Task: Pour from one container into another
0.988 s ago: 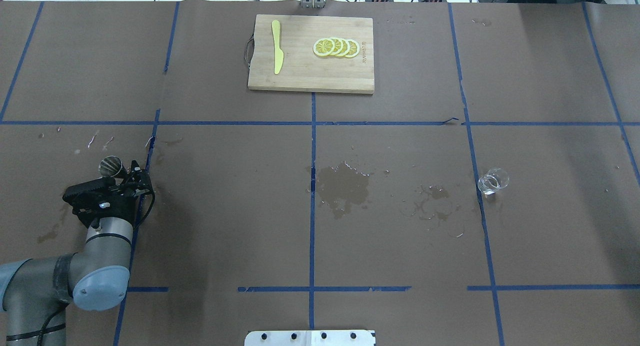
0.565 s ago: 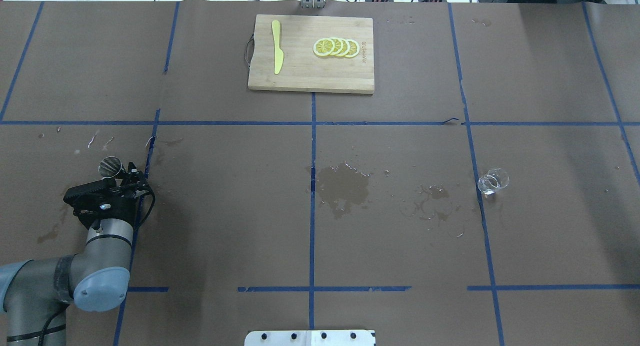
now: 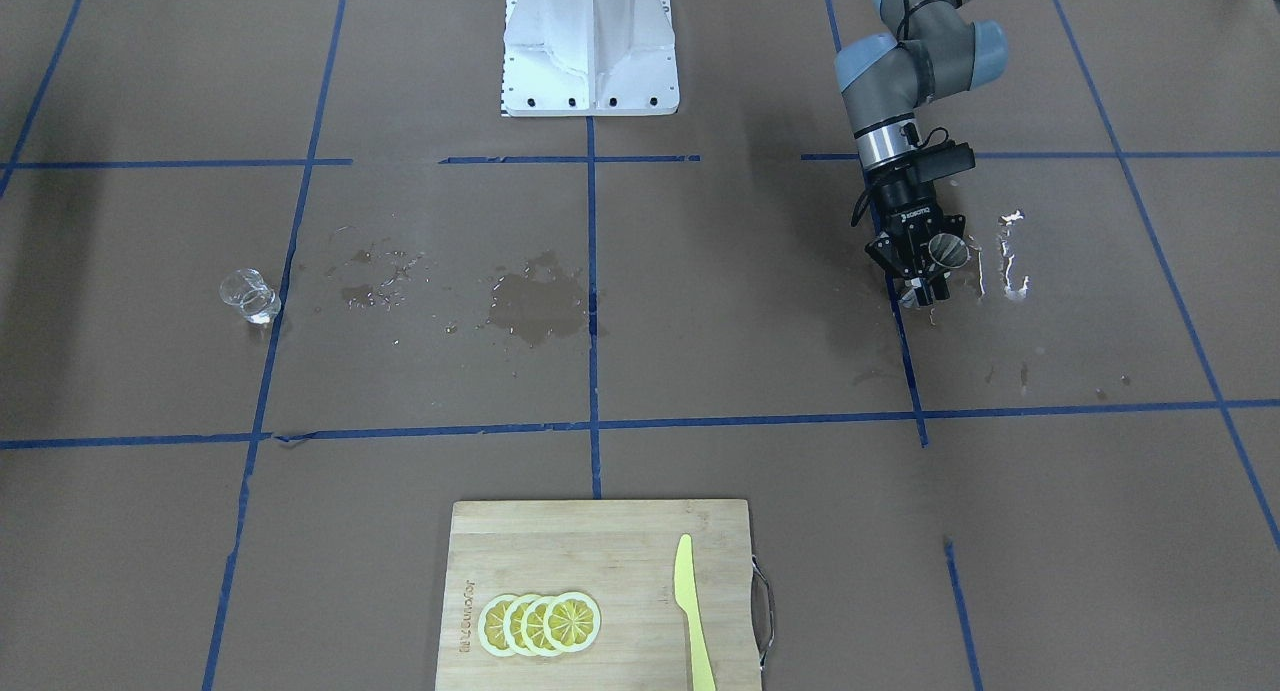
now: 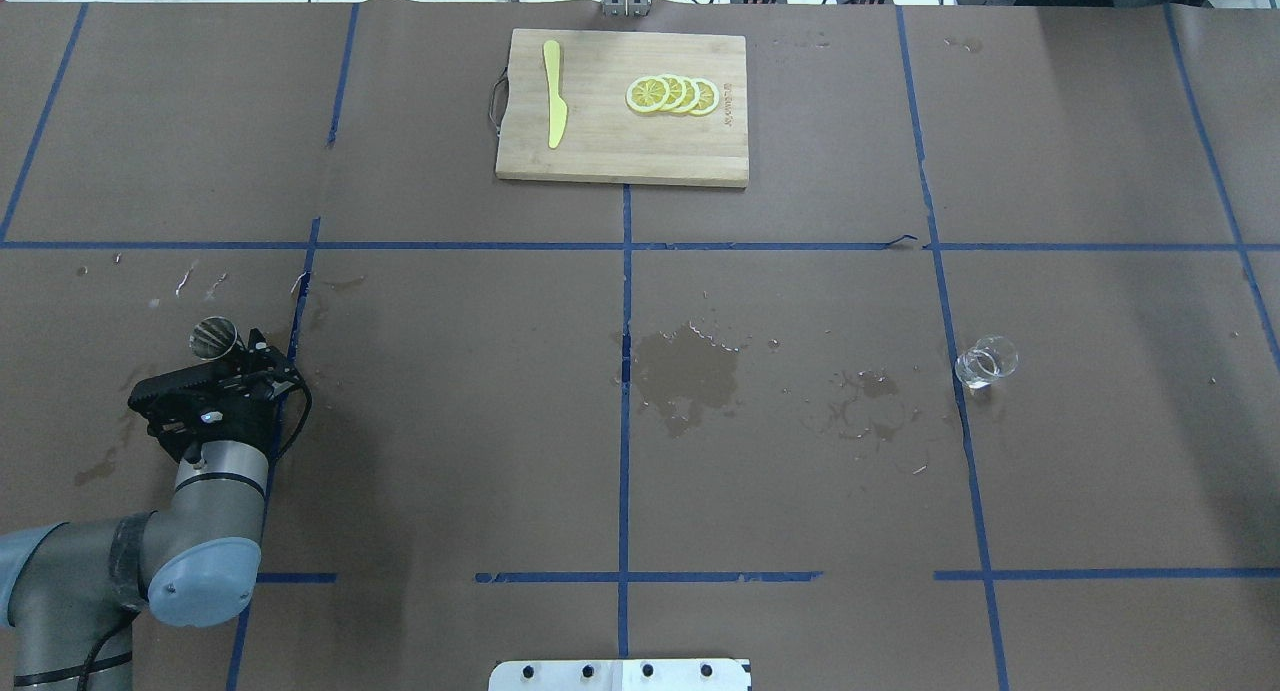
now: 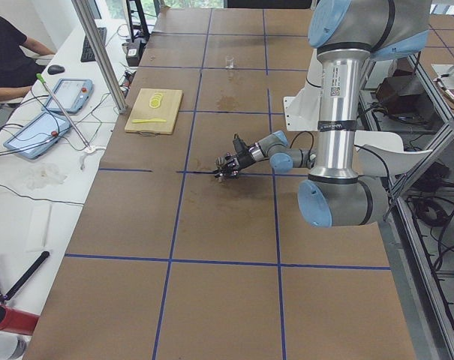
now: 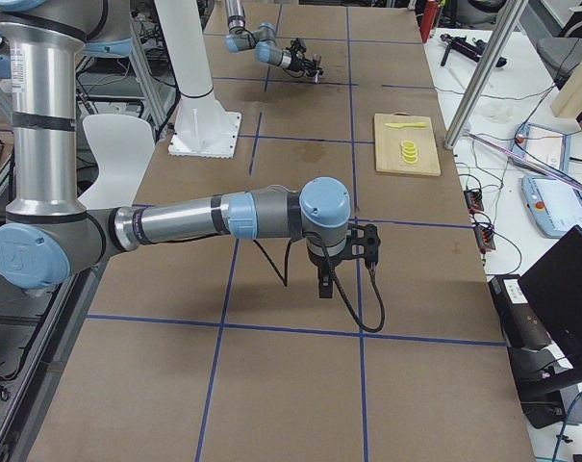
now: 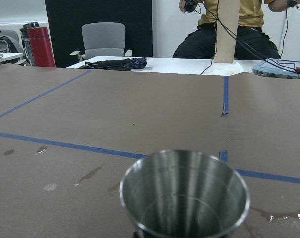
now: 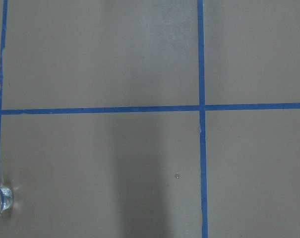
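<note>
A small metal cup [image 4: 212, 337] is tilted in my left gripper [image 4: 240, 359], which is shut on it low over the table's left side. From across the table the metal cup [image 3: 946, 250] shows its open mouth at the left gripper [image 3: 922, 268]. The left wrist view looks into the cup [image 7: 184, 193]; no liquid shows in it. A clear glass [image 4: 986, 361] stands upright far to the right on a blue tape line; the glass [image 3: 247, 296] also shows at the right wrist view's edge [image 8: 1, 200]. My right gripper [image 6: 323, 286] hangs pointing down; I cannot tell whether it is open.
A wooden cutting board [image 4: 600, 151] at the far middle carries lemon slices [image 4: 672, 95] and a yellow knife [image 4: 554, 93]. Wet patches [image 4: 688, 373] darken the paper between cup and glass. The robot's base plate [image 4: 620, 674] sits at the near edge. A seated person [image 7: 229, 29] is beyond the table.
The left gripper and its metal cup have moved slightly lower. The glass has not moved.
</note>
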You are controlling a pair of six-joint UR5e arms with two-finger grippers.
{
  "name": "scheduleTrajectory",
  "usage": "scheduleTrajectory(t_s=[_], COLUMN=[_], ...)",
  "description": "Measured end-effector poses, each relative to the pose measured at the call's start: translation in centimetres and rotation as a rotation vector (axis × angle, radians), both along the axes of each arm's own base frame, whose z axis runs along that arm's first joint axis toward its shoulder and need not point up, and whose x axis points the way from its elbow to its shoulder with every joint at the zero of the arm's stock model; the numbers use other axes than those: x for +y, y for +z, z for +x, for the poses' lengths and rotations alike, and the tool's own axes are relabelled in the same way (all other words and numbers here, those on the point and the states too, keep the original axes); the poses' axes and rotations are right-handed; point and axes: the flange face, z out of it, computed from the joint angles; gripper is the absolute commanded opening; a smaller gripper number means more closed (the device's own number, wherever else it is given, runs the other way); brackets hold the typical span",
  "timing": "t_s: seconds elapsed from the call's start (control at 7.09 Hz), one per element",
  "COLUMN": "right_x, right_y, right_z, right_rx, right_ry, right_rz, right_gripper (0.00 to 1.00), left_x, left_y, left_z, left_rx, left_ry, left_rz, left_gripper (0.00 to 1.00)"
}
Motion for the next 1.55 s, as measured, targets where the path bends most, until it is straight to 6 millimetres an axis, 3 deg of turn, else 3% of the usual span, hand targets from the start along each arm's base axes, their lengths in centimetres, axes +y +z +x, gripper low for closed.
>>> scheduleTrajectory(t_s=[0.14,0.56,0.71,0.99,1.13,1.41,1.55], right_x=[0.1,0.1,0.0,0.1,0.2,0.7,1.0], right_y=[0.0,-0.1,-0.6,-3.1,-5.4,-11.0,-13.0], right_z=[0.0,0.0,0.0,-0.8,-2.6,-8.4,-12.8], right_rx=[-0.001,-0.003,-0.003,-0.003,-0.008,-0.012,-0.013], right_ry=[0.0,0.0,0.0,-0.004,0.001,0.061,0.111], right_rz=[-0.001,0.003,0.012,0.049,0.045,0.026,0.016], right_gripper=[1.0,1.0,1.0,1.0,1.0,1.0,1.0], left_x=[0.1,0.4,0.3,-0.1,-0.1,-0.7,-1.1], left_y=[-1.2,-9.1,-12.2,-20.6,-23.5,-24.8,-25.1], left_z=[-0.3,-2.4,-1.9,0.5,1.3,2.2,2.2], left_rx=[0.033,0.129,0.113,0.09,0.104,0.144,0.136], left_ry=[-0.006,0.027,0.074,0.206,0.286,0.353,0.376], left_rz=[0.005,0.052,0.085,0.201,0.257,0.31,0.329], left_gripper=[0.0,0.0,0.0,0.0,0.0,0.0,0.0])
